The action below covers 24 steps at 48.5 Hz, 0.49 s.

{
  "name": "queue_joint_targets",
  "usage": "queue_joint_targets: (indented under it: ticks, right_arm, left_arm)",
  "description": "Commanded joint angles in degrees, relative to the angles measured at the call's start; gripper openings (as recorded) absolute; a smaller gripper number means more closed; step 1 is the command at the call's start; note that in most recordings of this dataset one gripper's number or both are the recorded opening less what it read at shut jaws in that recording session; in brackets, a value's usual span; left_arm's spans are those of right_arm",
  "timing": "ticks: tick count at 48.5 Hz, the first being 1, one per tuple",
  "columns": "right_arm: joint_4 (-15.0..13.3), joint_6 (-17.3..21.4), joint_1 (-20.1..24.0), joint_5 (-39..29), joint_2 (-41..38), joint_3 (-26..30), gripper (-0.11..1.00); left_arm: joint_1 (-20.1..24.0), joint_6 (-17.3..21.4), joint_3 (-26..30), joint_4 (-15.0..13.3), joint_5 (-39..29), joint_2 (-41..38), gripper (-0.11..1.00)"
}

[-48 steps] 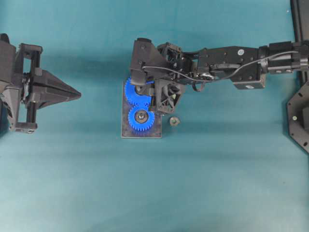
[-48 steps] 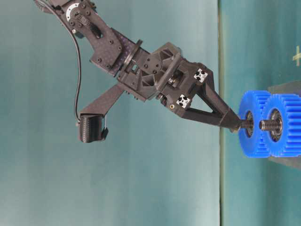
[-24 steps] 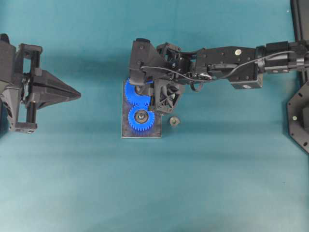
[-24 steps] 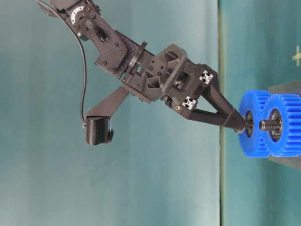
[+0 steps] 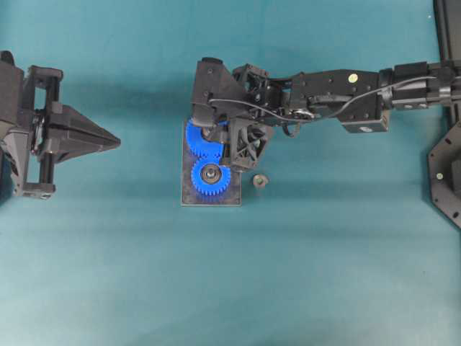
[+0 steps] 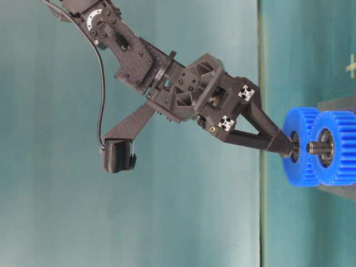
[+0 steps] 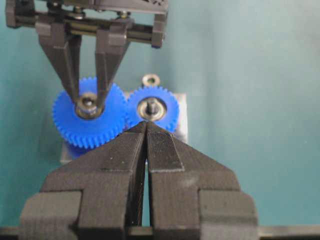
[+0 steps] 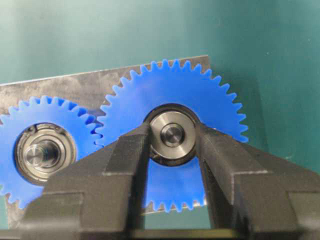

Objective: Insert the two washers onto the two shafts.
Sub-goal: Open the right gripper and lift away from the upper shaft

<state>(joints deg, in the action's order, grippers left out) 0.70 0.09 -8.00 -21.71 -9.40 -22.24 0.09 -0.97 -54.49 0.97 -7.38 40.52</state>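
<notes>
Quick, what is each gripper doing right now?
Left gripper: jaws shut, holding nothing.
Right gripper: jaws open, straddling the silver washer at the hub of the larger blue plastic gear.

The overhead camera looks straight down on the teal counter (image 5: 324,274), from far enough to take in both arms and the blue gears (image 5: 207,158) at the middle. The table-level camera sits low at the counter's edge, looking level and close at those same gears (image 6: 320,147). The left wrist camera faces them from a distance over its closed jaws. The right wrist camera looks almost straight down, very near, on the gears (image 8: 170,105).
</notes>
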Motion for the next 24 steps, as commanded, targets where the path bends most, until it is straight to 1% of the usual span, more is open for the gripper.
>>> queue_joint_targets:
  ticks: [1, 4, 6, 14, 24]
  right_arm:
    - [0.0, -0.4, -0.3, 0.3, 1.1, 1.8, 0.57]
    - [0.0, -0.6, -0.2, 0.0, 1.5, 1.8, 0.76]
    - [0.0, -0.6, -0.2, 0.4, 2.0, 1.6, 0.83]
    - [-0.1, -0.8, -0.6, 0.8, 5.7, -0.1, 0.81]
    - [-0.1, -1.3, 0.4, -0.2, 11.4, -4.7, 0.80]
  left_arm:
    - [0.1, -0.1, 0.7, 0.1, 0.6, 0.2, 0.01]
    - [0.1, -0.1, 0.7, 0.1, 0.6, 0.2, 0.01]
    - [0.1, -0.1, 0.8, 0.1, 0.6, 0.2, 0.01]
    - [0.1, -1.1, 0.9, 0.1, 0.6, 0.2, 0.00]
    - [0.1, -1.9, 0.8, 0.1, 0.6, 0.4, 0.01]
